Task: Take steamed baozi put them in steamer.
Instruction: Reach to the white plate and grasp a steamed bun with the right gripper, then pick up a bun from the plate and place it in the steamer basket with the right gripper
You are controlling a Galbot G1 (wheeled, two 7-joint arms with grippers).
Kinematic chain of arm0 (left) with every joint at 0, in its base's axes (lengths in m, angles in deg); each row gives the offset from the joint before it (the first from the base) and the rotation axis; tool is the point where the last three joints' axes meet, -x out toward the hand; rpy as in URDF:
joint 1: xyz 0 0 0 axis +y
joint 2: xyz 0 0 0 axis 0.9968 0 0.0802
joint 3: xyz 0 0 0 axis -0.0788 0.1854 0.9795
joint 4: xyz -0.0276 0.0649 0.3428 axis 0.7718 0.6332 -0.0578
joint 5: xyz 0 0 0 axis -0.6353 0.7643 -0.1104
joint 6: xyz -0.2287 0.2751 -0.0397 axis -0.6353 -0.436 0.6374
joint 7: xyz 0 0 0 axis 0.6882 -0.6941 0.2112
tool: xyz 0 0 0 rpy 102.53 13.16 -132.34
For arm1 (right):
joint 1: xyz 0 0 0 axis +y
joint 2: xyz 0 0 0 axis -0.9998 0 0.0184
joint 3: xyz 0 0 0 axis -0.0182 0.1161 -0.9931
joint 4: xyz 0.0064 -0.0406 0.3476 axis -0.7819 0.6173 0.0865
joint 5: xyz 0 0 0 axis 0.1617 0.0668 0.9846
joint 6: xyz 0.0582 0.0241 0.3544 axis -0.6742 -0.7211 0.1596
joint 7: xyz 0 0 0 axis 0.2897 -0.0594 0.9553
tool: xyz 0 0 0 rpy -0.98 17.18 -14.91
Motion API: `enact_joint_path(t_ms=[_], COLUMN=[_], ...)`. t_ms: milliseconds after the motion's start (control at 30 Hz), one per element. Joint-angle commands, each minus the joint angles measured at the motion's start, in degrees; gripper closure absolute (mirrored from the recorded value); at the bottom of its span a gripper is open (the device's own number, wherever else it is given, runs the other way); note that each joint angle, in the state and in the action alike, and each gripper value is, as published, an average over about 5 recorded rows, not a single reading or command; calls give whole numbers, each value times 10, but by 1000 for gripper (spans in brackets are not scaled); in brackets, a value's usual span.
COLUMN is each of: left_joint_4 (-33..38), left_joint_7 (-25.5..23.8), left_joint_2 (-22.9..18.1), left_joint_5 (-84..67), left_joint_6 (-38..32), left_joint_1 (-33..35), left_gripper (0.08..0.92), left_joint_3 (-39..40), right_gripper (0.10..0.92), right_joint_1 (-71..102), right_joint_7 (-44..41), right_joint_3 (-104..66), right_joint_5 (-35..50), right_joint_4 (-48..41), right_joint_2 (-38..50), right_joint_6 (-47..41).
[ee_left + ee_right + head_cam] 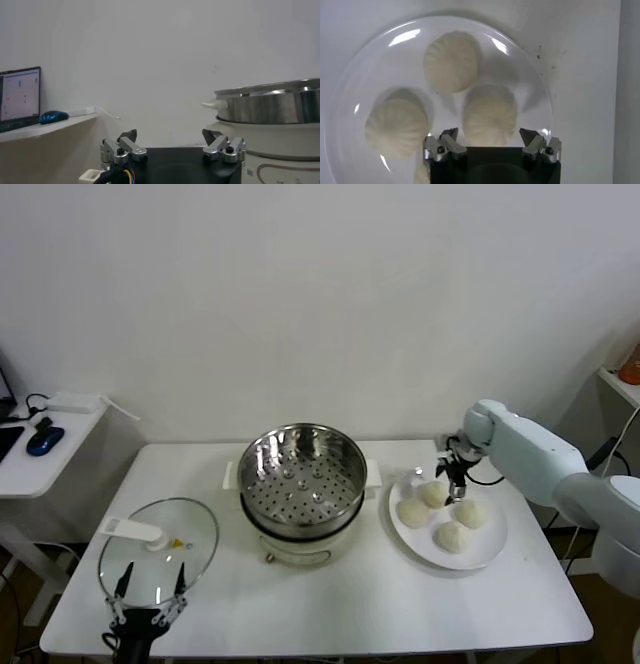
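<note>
Several off-white steamed baozi (413, 512) lie on a white plate (480, 562) at the right of the table. My right gripper (453, 483) hangs low over the plate's back part. In the right wrist view its jaws (489, 136) stand apart on either side of one baozi (490, 114), with a gap on each side. Two more baozi (451, 61) (395, 127) lie beyond it. The shiny steamer (303, 474) sits empty on its cream cooker base in the middle of the table. My left gripper (150, 589) is parked open at the front left.
A round glass lid (190, 534) with a white handle lies at the front left, just under the left gripper. The steamer stands further back, well to the right of that gripper. A side table with a blue mouse (44, 440) stands at the far left.
</note>
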Motion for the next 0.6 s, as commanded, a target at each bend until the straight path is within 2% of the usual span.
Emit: enact_joint_path(t_ms=[33, 233, 333, 600], left_joint_4=[0, 1, 2, 7], left_joint_7=[0, 1, 2, 2], left_joint_2=[1, 1, 0, -2], left_joint_5=[0, 0, 1, 6], left_joint_6=[0, -1, -1, -2], left_joint_1=[0, 0, 2, 6], left_gripper=[177, 177, 177, 177], left_joint_3=[0, -2, -4, -2], right_gripper=[302, 360, 376, 391], right_joint_1=[6, 4, -16, -156], right_joint_7=[0, -5, -13, -35], right_joint_3=[-17, -20, 1, 147], right_joint_5=[-21, -21, 4, 122], right_joint_4=[-26, -20, 6, 166], right_joint_2=[-16, -16, 1, 82], right_joint_6=[7, 9, 10, 15])
